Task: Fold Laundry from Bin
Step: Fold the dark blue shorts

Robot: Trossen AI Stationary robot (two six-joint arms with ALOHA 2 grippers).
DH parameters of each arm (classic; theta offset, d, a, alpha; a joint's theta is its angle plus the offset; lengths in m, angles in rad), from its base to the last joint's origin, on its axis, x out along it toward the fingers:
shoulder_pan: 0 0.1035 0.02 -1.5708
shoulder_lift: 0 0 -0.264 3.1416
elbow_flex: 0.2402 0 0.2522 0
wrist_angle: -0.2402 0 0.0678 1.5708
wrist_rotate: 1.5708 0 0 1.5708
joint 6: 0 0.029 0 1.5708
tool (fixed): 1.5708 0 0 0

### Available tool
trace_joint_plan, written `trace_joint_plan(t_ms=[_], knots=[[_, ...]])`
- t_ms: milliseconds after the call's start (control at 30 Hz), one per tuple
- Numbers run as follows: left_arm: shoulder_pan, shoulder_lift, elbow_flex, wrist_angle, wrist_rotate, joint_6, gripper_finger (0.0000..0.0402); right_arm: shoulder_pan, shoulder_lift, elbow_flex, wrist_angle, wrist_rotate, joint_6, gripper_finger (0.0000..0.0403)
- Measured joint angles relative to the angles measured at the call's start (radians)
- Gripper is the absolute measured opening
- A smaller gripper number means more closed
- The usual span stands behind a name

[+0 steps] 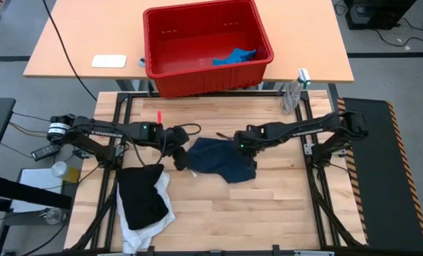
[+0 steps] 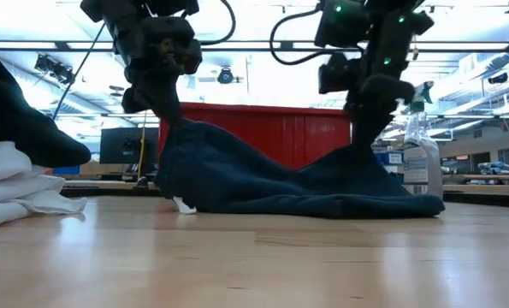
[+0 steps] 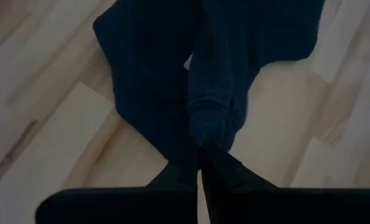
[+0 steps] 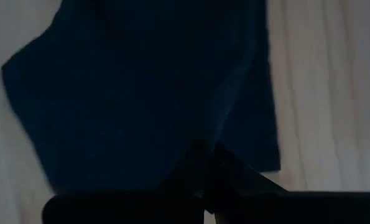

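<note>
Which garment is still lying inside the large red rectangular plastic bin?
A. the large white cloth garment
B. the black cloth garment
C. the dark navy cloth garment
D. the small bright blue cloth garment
D: in the high view, only the small bright blue cloth garment lies in the large red rectangular plastic bin; the other garments are out on the wooden table.

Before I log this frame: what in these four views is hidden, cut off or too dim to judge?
- Navy garment: which part each end effector pinches; wrist views too dark, arms cover it from above.
- Black garment: low view's edge cuts it off.
- White garment: mostly hidden under the black one.
- Bin: interior hidden behind its wall in low view; the blue garment shows only from above.
</note>
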Motion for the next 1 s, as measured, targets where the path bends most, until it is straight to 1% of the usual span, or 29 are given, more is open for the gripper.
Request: trace_joint_plan(t_ms=[100, 167, 300, 467, 633, 800, 900, 1000], knots=[[0.018, 0.000, 0.000, 0.002, -0.001, 0.031, 0.0010, -0.043, 0.005, -0.003, 0.044, -0.007, -0.017, 0.0011], [0.033, 0.000, 0.000, 0.008, -0.005, 0.042, 0.0010, -0.078, 0.003, -0.023, 0.105, -0.028, -0.019, 0.0011], [0.059, 0.000, 0.000, 0.018, -0.007, 0.047, 0.0010, -0.143, 0.001, -0.088, 0.173, -0.097, -0.016, 0.0011], [0.070, 0.000, 0.000, 0.036, -0.005, 0.077, 0.0011, -0.198, 0.000, -0.165, 0.255, -0.109, -0.039, 0.0011], [0.069, 0.001, 0.000, 0.036, 0.027, 0.131, 0.0011, -0.257, 0.000, -0.223, 0.374, -0.159, -0.022, 0.0011], [0.076, 0.001, 0.000, 0.035, 0.027, 0.127, 0.0011, -0.304, 0.006, -0.288, 0.487, -0.154, -0.026, 0.0012], [0.075, 0.001, 0.000, 0.035, 0.027, 0.127, 0.0011, -0.326, 0.006, -0.303, 0.493, -0.127, -0.040, 0.0018], [0.075, 0.001, 0.000, 0.032, 0.027, 0.126, 0.0011, -0.342, 0.006, -0.312, 0.515, -0.094, -0.041, 0.0034]])
